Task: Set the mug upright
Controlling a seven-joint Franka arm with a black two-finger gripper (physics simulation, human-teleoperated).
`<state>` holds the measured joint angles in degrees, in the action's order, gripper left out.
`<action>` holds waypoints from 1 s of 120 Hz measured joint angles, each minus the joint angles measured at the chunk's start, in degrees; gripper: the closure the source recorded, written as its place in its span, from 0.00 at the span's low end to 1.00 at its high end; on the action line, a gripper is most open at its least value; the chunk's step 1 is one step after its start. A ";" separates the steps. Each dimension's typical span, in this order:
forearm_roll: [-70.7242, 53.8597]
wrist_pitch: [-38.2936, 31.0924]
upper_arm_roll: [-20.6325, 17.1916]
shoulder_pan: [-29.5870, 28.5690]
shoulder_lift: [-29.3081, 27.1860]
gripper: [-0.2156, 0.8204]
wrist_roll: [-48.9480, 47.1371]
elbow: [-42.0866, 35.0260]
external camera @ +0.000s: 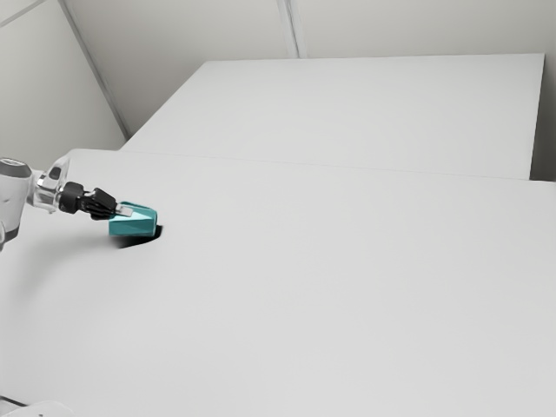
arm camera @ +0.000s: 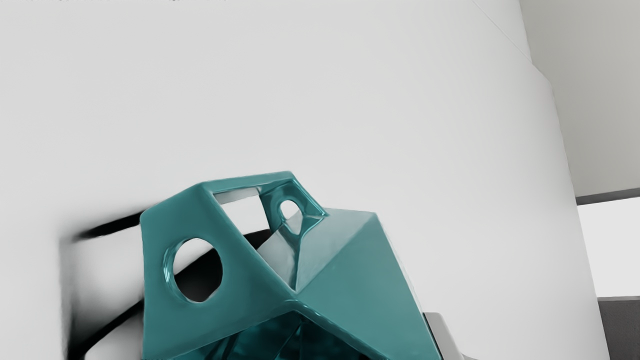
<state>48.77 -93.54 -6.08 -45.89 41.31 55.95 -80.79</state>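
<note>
The teal, faceted mug (external camera: 132,224) lies on its side low at the table, in the exterior view's left part; whether it touches the tabletop I cannot tell. My gripper (external camera: 125,210) reaches it from the exterior view's left and overlaps its upper side. In the wrist view the mug (arm camera: 360,270) is large and close, its dark hollow toward my hand and its angular handle with round holes out to one side. Beside the mug's outer wall is a grey part of my gripper (arm camera: 442,332); the rest is hidden.
A wide white table (external camera: 330,287) spreads around the mug, with a dark shadow under and beside it. Another pale flat surface (external camera: 347,113) stands beyond the table's far edge. A white object (external camera: 48,408) and dark cable are at the exterior view's lower left.
</note>
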 joint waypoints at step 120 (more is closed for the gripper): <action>-22.54 -12.90 12.82 37.19 -22.24 0.97 -6.89 -14.75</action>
<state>26.23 -106.44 6.74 -8.70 19.07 49.06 -95.54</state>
